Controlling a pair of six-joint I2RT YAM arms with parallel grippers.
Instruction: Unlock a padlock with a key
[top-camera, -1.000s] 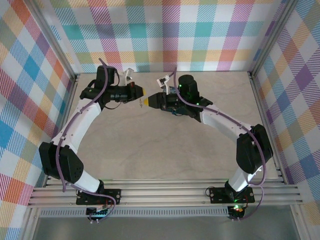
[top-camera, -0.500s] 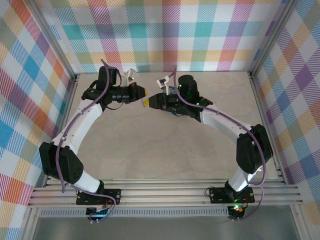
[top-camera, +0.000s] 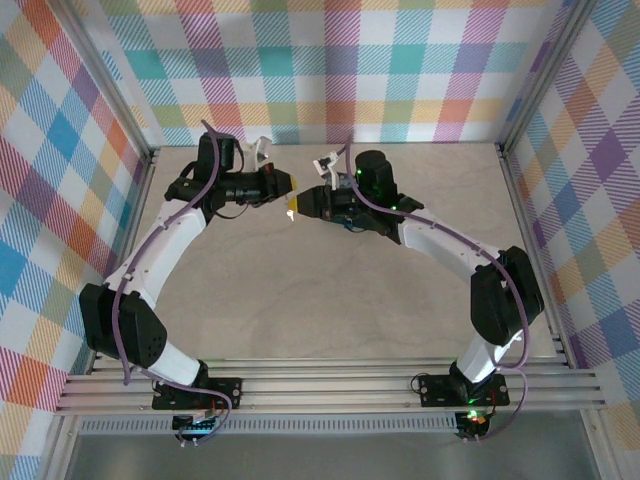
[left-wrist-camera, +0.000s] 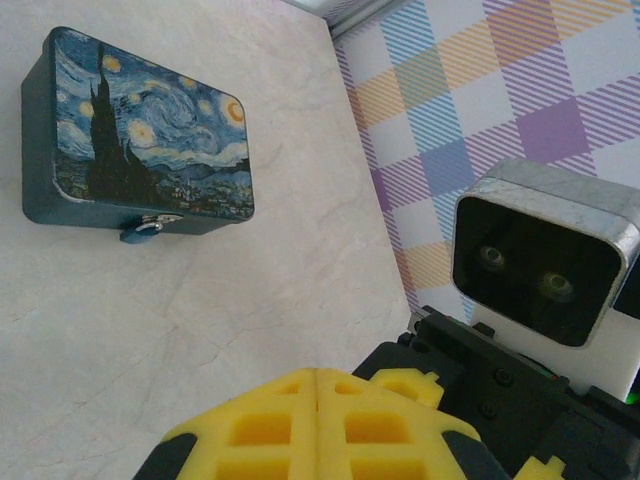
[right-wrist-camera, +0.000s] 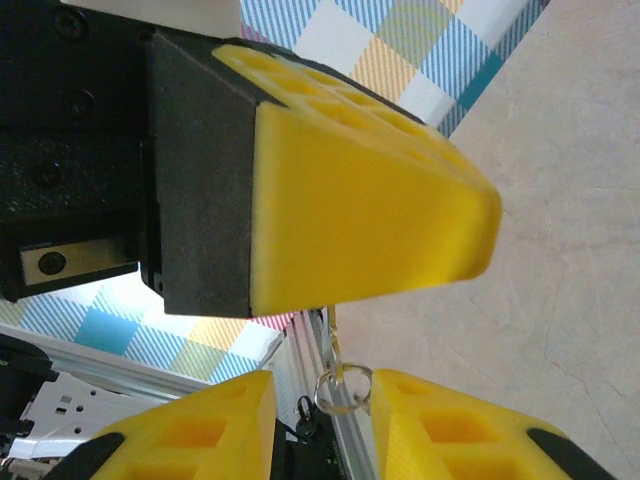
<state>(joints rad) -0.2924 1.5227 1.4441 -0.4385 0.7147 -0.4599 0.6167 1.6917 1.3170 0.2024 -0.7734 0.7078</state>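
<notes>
1. Over the last second the left arm has nudged toward the centre of the top view. The left gripper (top-camera: 283, 183) now sits nearly tip to tip with the right gripper (top-camera: 294, 206), upper middle of the frame. The right arm has hardly shifted.
2. Left claw first: at the bottom edge of its own wrist view we see its two yellow pads (left-wrist-camera: 290, 400) pressed flat together, with no gap between them.
3. Over to the right wrist view, where a thin sliver sticks out below those closed pads at centre frame. That is the key (right-wrist-camera: 334, 330), as far as we can tell, and a small wire ring (right-wrist-camera: 343, 388) hangs from its lower end. So the left claw is clamped on the key.
4. Right claw: partly open. Its fingers (right-wrist-camera: 200, 435) stand apart along the bottom edge of its view, and the ring hangs in the gap, close to the right-hand finger. We cannot tell whether it touches. This claw grips nothing.
5. The padlock (left-wrist-camera: 141, 229) is in the upper left of the left wrist view. It lies on the table (left-wrist-camera: 200, 330) against the lower edge of the tin (left-wrist-camera: 140, 130), with its blue body and silvery shackle showing. It is well apart from both claws.
6. At the right of that same view we see the right wrist's camera (left-wrist-camera: 545, 262) in front of the plaid wall (left-wrist-camera: 480, 90).
</notes>
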